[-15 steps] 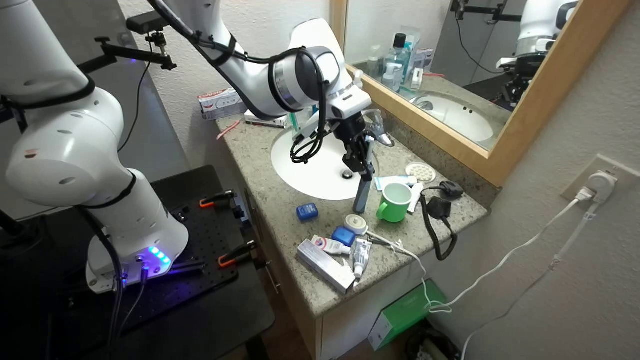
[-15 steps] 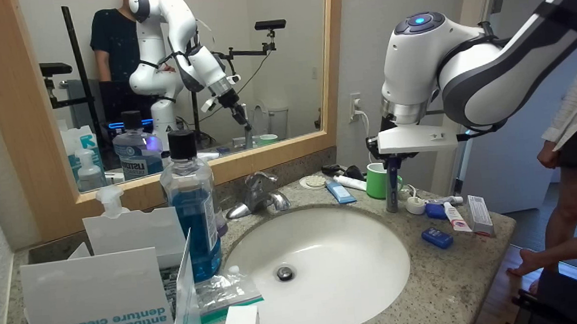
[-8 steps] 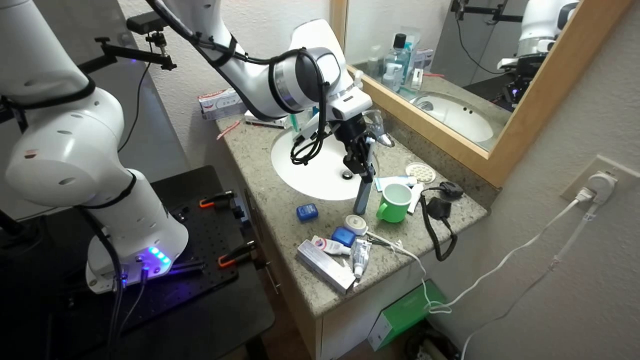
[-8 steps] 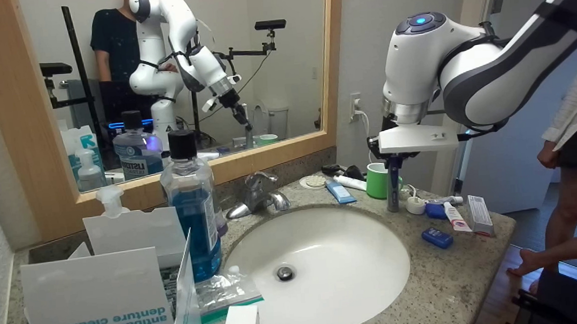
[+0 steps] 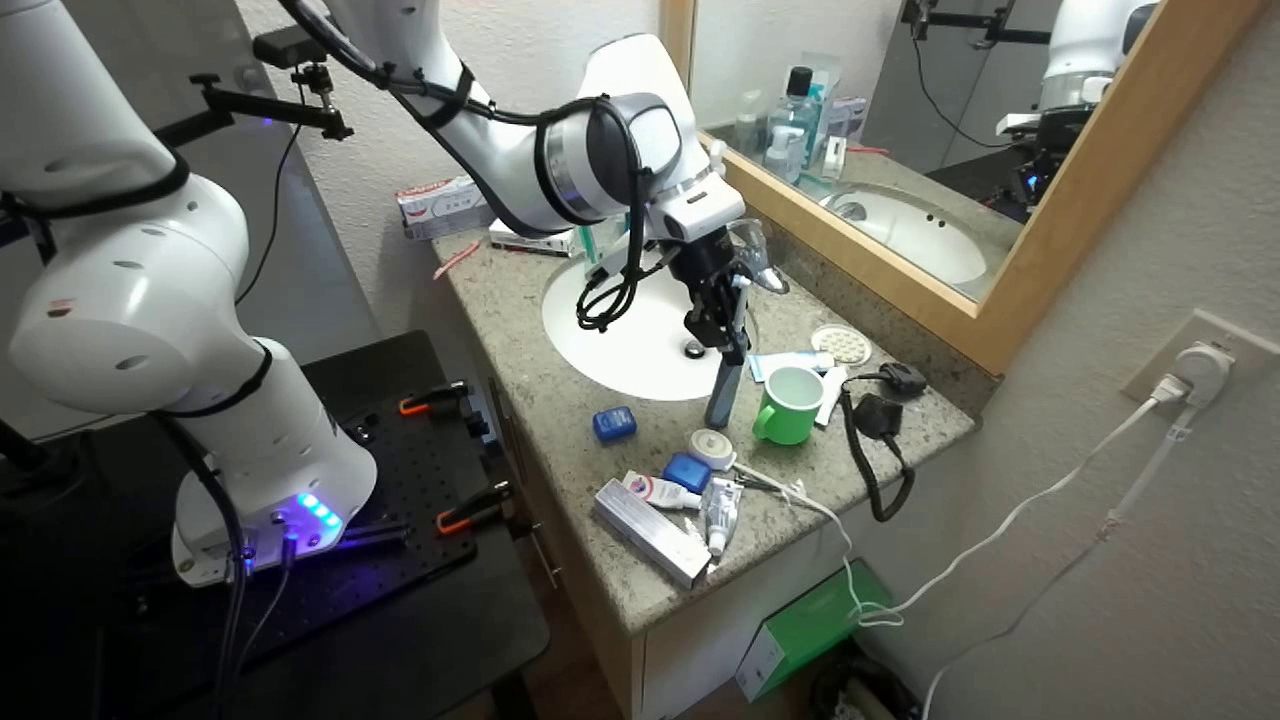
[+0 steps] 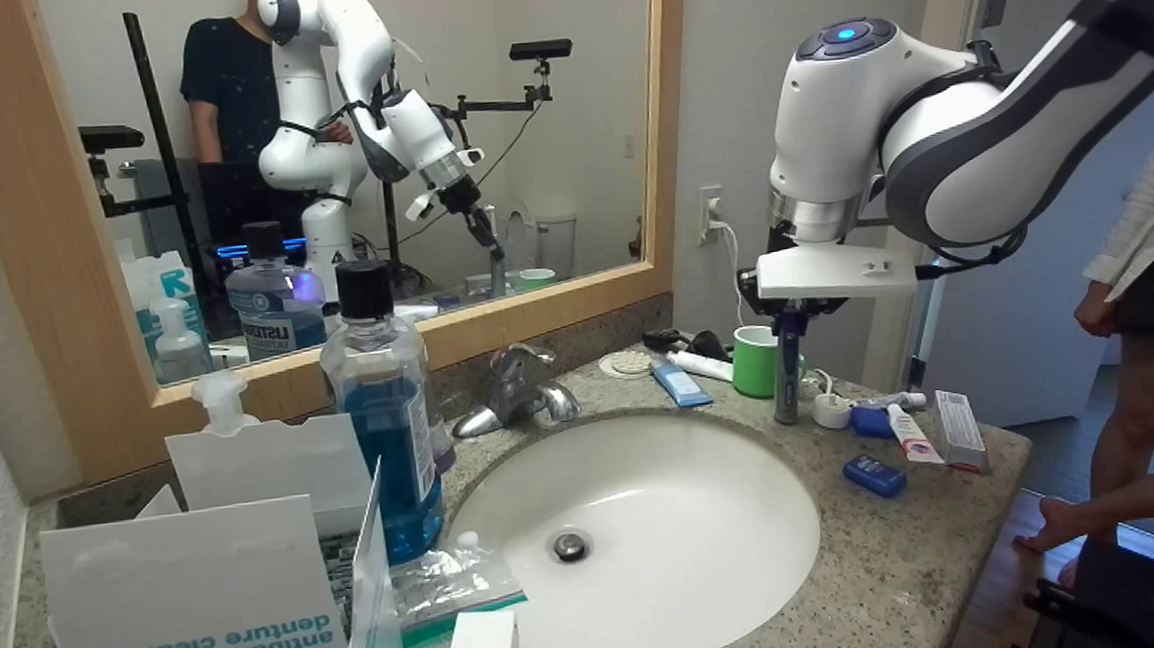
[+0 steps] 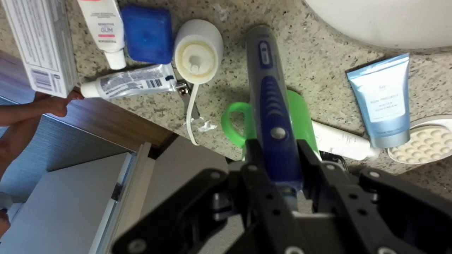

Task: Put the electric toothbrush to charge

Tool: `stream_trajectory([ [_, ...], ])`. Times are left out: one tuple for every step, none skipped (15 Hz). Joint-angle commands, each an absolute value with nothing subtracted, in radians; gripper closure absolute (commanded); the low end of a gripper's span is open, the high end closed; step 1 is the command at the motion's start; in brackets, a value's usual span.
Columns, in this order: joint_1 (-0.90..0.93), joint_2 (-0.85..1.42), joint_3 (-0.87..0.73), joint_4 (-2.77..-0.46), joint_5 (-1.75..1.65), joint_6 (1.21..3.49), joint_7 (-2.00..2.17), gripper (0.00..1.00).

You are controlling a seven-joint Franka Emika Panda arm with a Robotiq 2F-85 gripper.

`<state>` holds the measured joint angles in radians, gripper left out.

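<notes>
over the speckled tabletop (image 6: 892, 555), near the rim of the sink (image 6: 643, 580), the electric toothbrush (image 7: 270, 88) is held lower end down and almost upright, the hand (image 7: 279, 148) clamped on its blue-and-grey handle. whether it touches the tabletop cannot be told. just beside it sits the white charging base (image 7: 198, 51), peg showing, its cord (image 7: 190, 109) trailing off the edge. a green mug (image 5: 787, 415) stands near.

The electric toothbrush (image 7: 272, 102) is grey with a dark blue grip and 1 pale round button. Held in the gripper (image 7: 279, 151), it is nearly upright, butt end down; whether it touches the counter (image 7: 231, 79) cannot be told. The charger (image 7: 198, 49), round and white with 1 central peg, sits flat just beside it.
</notes>
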<state>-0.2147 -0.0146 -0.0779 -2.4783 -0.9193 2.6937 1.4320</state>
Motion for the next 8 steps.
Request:
stream_trajectory([
  [-0.184, -0.071, -0.099, -2.511, -0.858, 2.685, 1.375, 0.93],
  [-0.183, -0.079, -0.099, -2.514, -0.839, 2.683, 1.362, 0.93],
  [-0.181, -0.089, -0.099, -2.52, -0.822, 2.683, 1.344, 0.93],
  [-0.18, -0.099, -0.099, -2.524, -0.807, 2.681, 1.333, 0.93],
  [-0.18, -0.109, -0.099, -2.527, -0.796, 2.679, 1.324, 0.93],
  [-0.182, -0.12, -0.098, -2.53, -0.789, 2.676, 1.313, 0.93],
  [-0.183, -0.13, -0.097, -2.534, -0.781, 2.674, 1.308, 0.93],
  [-0.186, -0.142, -0.096, -2.538, -0.78, 2.672, 1.304, 0.93],
])
